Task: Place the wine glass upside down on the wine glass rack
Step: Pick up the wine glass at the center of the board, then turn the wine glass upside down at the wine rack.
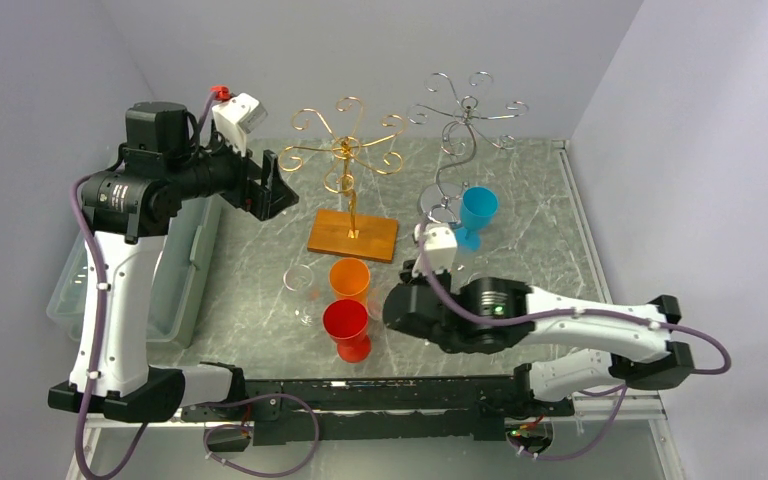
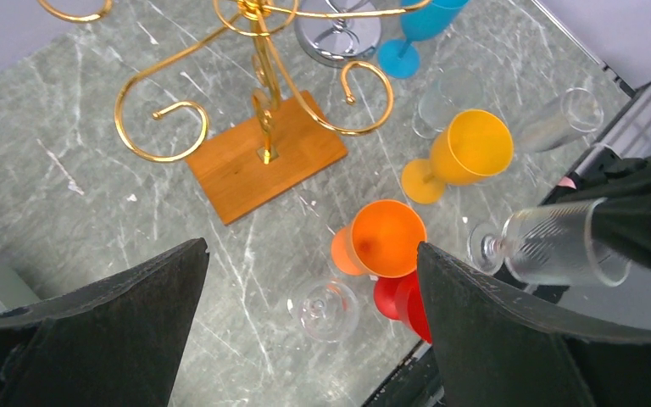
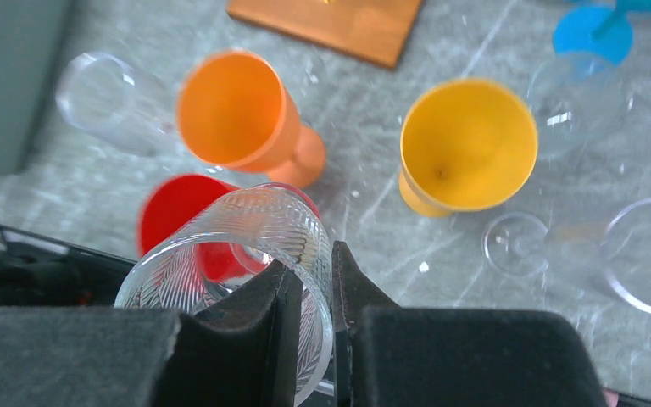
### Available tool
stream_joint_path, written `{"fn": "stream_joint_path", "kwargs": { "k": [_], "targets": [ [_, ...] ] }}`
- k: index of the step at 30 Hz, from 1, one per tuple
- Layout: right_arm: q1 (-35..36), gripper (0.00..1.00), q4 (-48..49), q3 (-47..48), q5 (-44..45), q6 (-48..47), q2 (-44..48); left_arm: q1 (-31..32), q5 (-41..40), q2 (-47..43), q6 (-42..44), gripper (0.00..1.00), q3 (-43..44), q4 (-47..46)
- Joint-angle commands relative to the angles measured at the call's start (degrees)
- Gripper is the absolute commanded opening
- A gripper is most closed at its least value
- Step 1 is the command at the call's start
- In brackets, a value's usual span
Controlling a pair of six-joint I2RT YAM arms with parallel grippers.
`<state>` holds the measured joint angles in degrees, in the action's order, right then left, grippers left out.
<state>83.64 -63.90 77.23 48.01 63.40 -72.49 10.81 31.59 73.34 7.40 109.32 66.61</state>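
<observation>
Wine glass — sideways, rim in right gripper

Bright, even light from overhead leaves only faint, soft shadows on the tabletop. The overhead view is crisp. Up close, the right pincer and the clear glass it grips look soft and blurred, with small white glints on the glass.
</observation>
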Motion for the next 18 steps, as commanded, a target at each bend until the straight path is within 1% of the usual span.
{"fn": "stream_joint_path", "kwargs": {
  "k": [1, 4, 8, 10, 12, 14, 15, 18],
  "targets": [
    [0.3, 0.00, 2.2, 9.4, 6.3, -10.1, 3.5, -0.2, 5.2, -1.1, 0.7, 0.99, 0.8, 2.3],
    [0.3, 0.00, 4.6, 15.2, 8.5, -17.0, 2.3, -0.2, 9.3, -1.4, 0.7, 0.99, 0.0, 3.0],
    [0.3, 0.00, 14.9, 20.5, 9.9, -28.9, 0.5, -0.2, 15.6, -1.3, 0.0, 0.99, -1.7, 3.2],
    [0.2, 0.00, 21.2, 22.2, 10.5, -34.8, -0.9, -0.2, 18.2, -1.1, -0.2, 0.96, -2.3, 3.5],
    [0.2, 0.00, 27.2, 23.6, 11.0, -40.2, -2.6, -0.2, 19.8, -1.0, -0.1, 0.95, -2.5, 4.1],
    [0.0, 0.00, 33.0, 24.6, 11.3, -45.4, -4.3, -0.2, 20.5, -1.0, 0.1, 0.96, -2.4, 4.7],
    [-0.2, 0.00, 36.0, 25.0, 11.1, -47.1, -4.9, -0.2, 20.8, -1.1, 0.2, 0.96, -2.3, 5.1],
    [-1.3, 0.00, 40.8, 26.2, 9.6, -50.5, -6.4, -0.2, 22.0, -1.5, 0.4, 0.96, -2.5, 6.0]
  ]
}}
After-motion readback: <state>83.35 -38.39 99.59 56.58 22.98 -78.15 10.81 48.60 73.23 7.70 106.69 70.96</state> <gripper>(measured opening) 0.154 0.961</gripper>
